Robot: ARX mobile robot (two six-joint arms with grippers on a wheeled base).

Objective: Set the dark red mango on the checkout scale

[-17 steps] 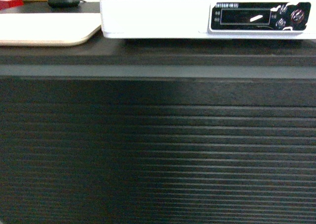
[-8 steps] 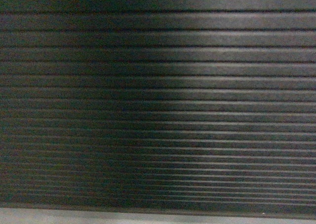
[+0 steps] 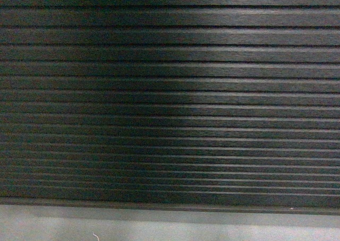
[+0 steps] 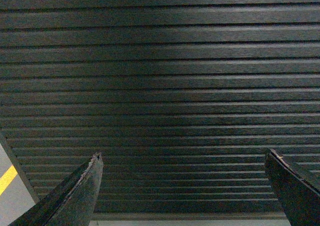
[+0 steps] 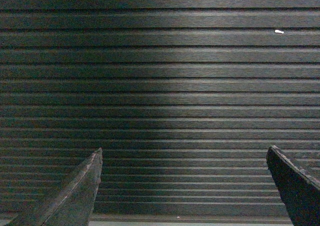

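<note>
The ribbed black front panel of the checkout [image 3: 170, 92] fills the head view, and it also fills the left wrist view [image 4: 160, 86] and the right wrist view [image 5: 160, 86]. The dark red mango and the scale are out of view. My left gripper [image 4: 182, 158] is open, its two dark fingers wide apart with nothing between them, facing the panel. My right gripper [image 5: 184, 153] is open and empty as well, pointed at the same ribbed panel. Neither gripper shows in the head view.
A strip of grey floor [image 3: 170, 227] runs under the panel's lower edge. In the left wrist view, grey floor with a yellow line [image 4: 7, 178] shows at the bottom left, past the counter's corner. A small white mark [image 5: 279, 32] sits on the panel.
The head view has dropped: a second ago it showed the scale and a beige tray on the counter top, now only the ribbed front panel and the floor below it.
</note>
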